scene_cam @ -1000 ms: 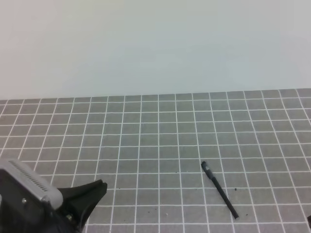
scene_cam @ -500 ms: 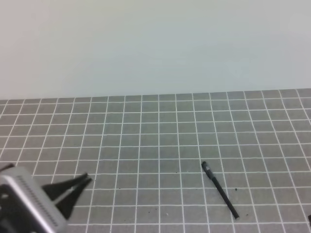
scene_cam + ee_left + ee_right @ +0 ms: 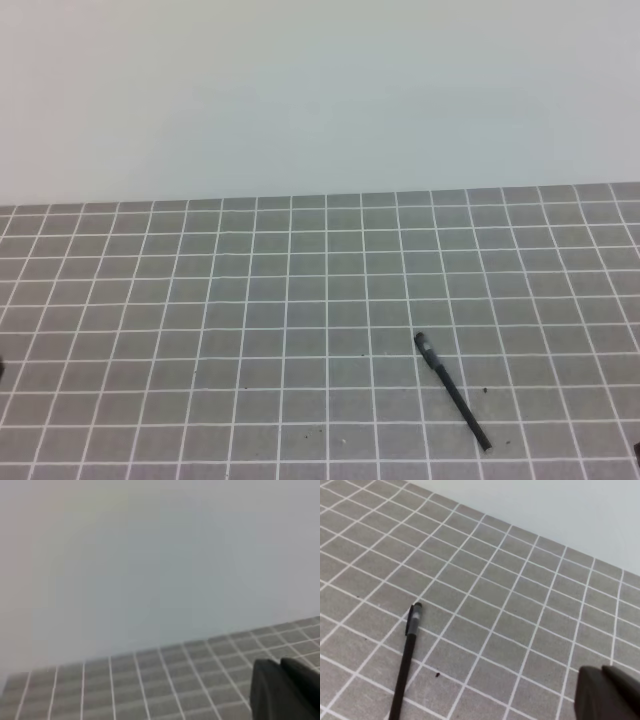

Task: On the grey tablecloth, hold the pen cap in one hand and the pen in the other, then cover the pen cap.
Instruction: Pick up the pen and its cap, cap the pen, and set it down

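1. The grey tablecloth point(image 3: 250, 330) fills the lower half of the high view, its white grid running flat up to a plain pale wall.

2. Only slivers of the arms show from above, at the left and lower right edges. Each wrist view catches only dark finger ends at its lower right corner: the left gripper point(image 3: 285, 690) looks out over bare grid and wall, and the right gripper point(image 3: 607, 695) hangs above the cloth to the right of the pen. Both are clenched on nothing, fingers pressed together.

3. The pen point(image 3: 452, 392) lies loose on the cloth, right of centre and near the front edge, slanting from upper left down to lower right.

4. The pen cap point(image 3: 415, 619) looks already seated on the pen's far end, a thicker stub with a paler rounded tip. I see no separate cap anywhere on the cloth.

5. My judgement: capping appears done and the arms are clear. If the seat needs checking, come down with fingers apart square across the barrel, mid-length, so the pen does not roll.
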